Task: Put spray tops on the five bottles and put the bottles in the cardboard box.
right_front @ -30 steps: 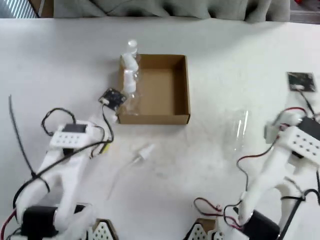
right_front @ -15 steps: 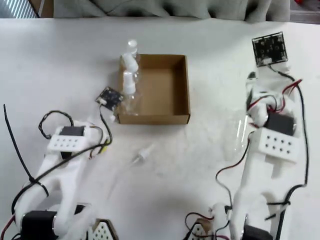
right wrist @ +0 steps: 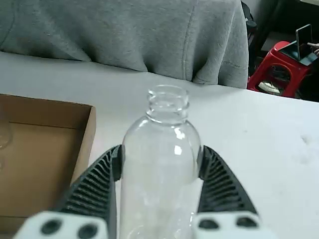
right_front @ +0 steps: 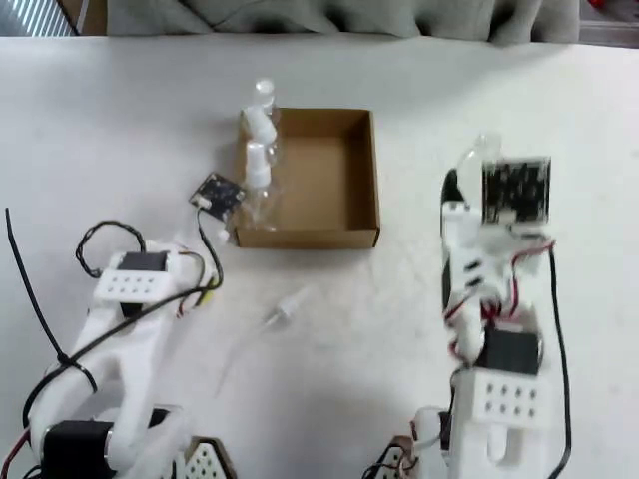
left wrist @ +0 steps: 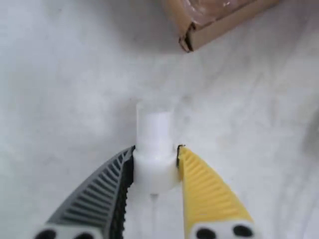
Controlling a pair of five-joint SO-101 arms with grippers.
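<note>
My right gripper (right wrist: 159, 160) is shut on a clear bottle (right wrist: 159, 144) with a bare, open neck, held up to the right of the cardboard box (right_front: 361, 180). From above, that bottle (right_front: 477, 155) pokes out beyond the right gripper (right_front: 461, 197). My left gripper (left wrist: 154, 155) is shut on a white spray top (left wrist: 154, 149), low over the table just off the box's near left corner (left wrist: 187, 42). The left gripper (right_front: 222, 238) shows there in the high view. Three capped bottles (right_front: 259, 165) lie along the box's left wall. A loose spray top (right_front: 285, 307) lies on the table.
The loose spray top's thin dip tube trails across the table toward the left arm. A grey cloth (right wrist: 119, 35) hangs past the table's far edge. A red stool (right wrist: 279, 74) stands beyond the table. Most of the box floor (right_front: 324, 175) is bare.
The right arm swung from the far right in toward the centre, and another clear bottle, on the table, is now hidden under it. The left arm drew back slightly.
</note>
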